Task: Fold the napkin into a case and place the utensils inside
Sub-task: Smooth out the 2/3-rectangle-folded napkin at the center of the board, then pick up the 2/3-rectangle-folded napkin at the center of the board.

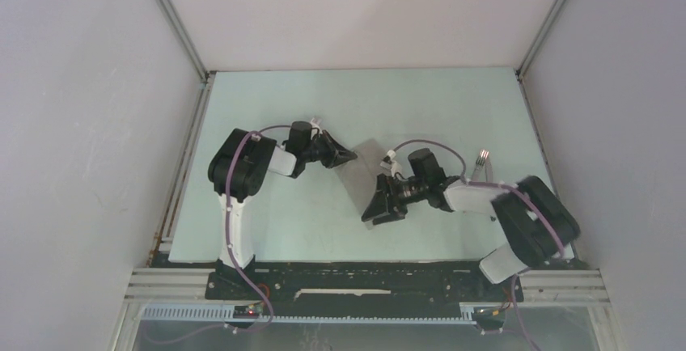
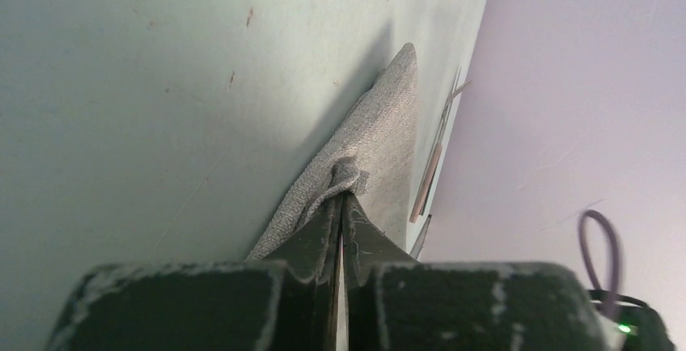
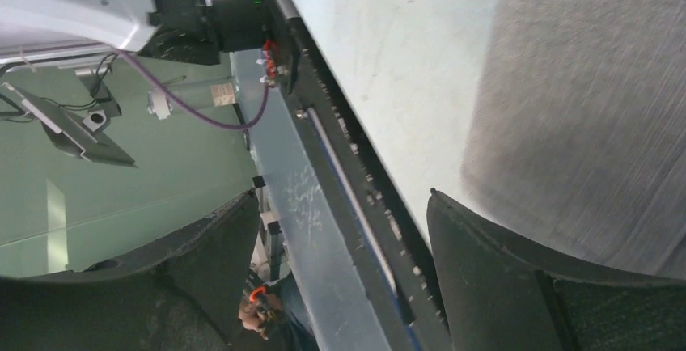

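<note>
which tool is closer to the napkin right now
Left. The left tool is shut on the napkin, pinching its edge; the right tool hangs open beside the cloth, gripping nothing.

Left arm (image 1: 239, 175): white links, rounded black joint housings, a purple cable (image 1: 229, 213) running its length, white clips (image 1: 317, 124) near the wrist.
Right arm (image 1: 530, 222): same build, with white links, black housings and a purple cable looped over the wrist.
Jaws, both arms: matte black, tapered, edges scuffed with pale dust.
Small green light (image 2: 624, 328) on the right wrist.
Both bases sit on a black plate (image 1: 364, 282).
</note>
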Available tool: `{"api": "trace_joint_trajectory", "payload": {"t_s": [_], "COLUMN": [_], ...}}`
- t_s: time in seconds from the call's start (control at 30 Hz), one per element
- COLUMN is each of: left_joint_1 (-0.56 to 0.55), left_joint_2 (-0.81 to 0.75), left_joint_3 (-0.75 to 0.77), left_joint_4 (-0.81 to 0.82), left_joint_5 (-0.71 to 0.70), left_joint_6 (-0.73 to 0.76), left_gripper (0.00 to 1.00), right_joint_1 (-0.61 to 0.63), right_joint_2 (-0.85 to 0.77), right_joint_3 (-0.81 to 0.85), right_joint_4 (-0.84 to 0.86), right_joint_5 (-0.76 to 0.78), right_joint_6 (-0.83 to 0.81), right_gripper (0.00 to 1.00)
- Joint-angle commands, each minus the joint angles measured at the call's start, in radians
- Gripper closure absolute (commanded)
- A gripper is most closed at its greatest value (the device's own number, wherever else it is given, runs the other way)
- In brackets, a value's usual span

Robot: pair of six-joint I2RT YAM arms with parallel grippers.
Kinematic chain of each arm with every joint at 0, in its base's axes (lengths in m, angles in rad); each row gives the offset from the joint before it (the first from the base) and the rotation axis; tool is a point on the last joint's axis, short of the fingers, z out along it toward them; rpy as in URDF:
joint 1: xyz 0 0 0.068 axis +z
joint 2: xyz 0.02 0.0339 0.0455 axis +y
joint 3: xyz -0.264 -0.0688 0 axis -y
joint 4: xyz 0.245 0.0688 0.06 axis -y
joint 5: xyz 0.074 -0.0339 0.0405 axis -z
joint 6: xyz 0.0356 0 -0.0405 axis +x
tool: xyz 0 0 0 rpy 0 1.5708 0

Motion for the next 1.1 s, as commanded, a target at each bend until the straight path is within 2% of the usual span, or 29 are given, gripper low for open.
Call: {"api": "trace_joint_trajectory", "payload": {"t_s": [0.0, 0.1, 0.27, 0.33, 0.4, 0.43, 0.6, 0.73, 0.83, 0.97, 1.07], "left_joint_1": [0.008, 0.008, 0.011, 0.009, 0.002, -0.005, -0.067, -0.086, -0.087, -0.086, -0.083], "left_joint_2": [-0.076, -0.14, -0.233, -0.273, -0.304, -0.32, -0.354, -0.294, -0.231, -0.149, -0.111], "left_joint_3": [0.042, 0.079, 0.135, 0.146, 0.143, 0.138, 0.113, 0.129, 0.165, 0.209, 0.215], "left_joint_4": [-0.078, -0.136, -0.243, -0.336, -0.388, -0.408, -0.515, -0.547, -0.561, -0.561, -0.556], "left_joint_5": [0.004, 0.014, 0.037, 0.022, 0.013, 0.01, -0.068, -0.127, -0.148, -0.164, -0.179], "left_joint_6": [0.033, 0.043, 0.071, 0.113, 0.141, 0.15, 0.224, 0.235, 0.238, 0.235, 0.225], "left_gripper": [0.91, 0.84, 0.63, 0.58, 0.57, 0.58, 0.81, 0.95, 1.0, 1.0, 1.0], "right_joint_1": [-0.089, -0.185, -0.281, -0.314, -0.335, -0.345, -0.39, -0.393, -0.393, -0.392, -0.393], "right_joint_2": [-0.218, -0.26, -0.238, -0.223, -0.207, -0.2, -0.165, -0.099, -0.064, -0.047, -0.029], "right_joint_3": [0.003, 0.004, 0.04, 0.057, 0.096, 0.109, 0.157, 0.184, 0.183, 0.183, 0.178], "right_joint_4": [-0.218, -0.279, -0.286, -0.298, -0.36, -0.379, -0.403, -0.376, -0.369, -0.399, -0.421], "right_joint_5": [0.063, 0.132, 0.172, 0.197, 0.246, 0.261, 0.307, 0.305, 0.302, 0.345, 0.357], "right_joint_6": [-0.08, -0.096, -0.115, -0.137, -0.177, -0.191, -0.218, -0.191, -0.19, -0.231, -0.247], "right_gripper": [0.15, 0.14, 0.14, 0.14, 0.14, 0.15, 0.19, 0.27, 0.31, 0.32, 0.39]}}
